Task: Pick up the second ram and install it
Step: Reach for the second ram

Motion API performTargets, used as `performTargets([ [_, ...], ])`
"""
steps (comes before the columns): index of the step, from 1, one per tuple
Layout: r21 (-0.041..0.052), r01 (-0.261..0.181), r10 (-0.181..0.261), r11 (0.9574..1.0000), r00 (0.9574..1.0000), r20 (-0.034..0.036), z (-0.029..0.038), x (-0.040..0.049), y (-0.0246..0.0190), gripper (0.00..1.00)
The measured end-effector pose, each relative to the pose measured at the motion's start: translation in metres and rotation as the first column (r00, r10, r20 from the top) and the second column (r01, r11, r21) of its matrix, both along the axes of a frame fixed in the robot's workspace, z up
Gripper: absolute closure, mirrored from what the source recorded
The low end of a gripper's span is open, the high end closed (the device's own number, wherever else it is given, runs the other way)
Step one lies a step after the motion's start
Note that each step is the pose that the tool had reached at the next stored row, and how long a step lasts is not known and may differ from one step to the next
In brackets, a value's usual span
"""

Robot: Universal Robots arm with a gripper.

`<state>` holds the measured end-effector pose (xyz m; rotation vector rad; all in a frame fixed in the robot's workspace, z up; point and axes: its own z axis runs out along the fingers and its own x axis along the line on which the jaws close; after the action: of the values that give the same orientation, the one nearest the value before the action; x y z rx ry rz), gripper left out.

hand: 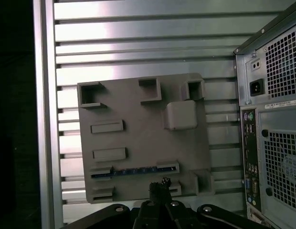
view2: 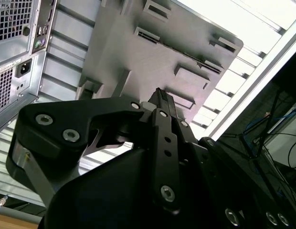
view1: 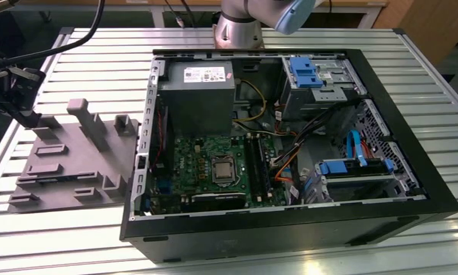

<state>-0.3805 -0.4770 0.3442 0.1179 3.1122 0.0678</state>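
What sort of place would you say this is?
Probably a robotics lab bench for computer-assembly trials: a slatted aluminium table, an open desktop computer case lying on it, and a grey moulded parts tray.

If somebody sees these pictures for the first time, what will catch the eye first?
The open computer case, lying on its side on the slatted table, dominates the exterior view, its green motherboard exposed. At that view's left sits a grey moulded tray; in the first wrist view the second ram sits in its long slot, with the gripper hovering close by.
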Motion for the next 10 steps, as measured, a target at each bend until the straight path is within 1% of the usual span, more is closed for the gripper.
performTargets([
  [10, -0.0001, 0.000, 0.000, 1.0000, 1.0000, -0.0001, -0.0027, -0.0032, -0.0025, 0.89],
])
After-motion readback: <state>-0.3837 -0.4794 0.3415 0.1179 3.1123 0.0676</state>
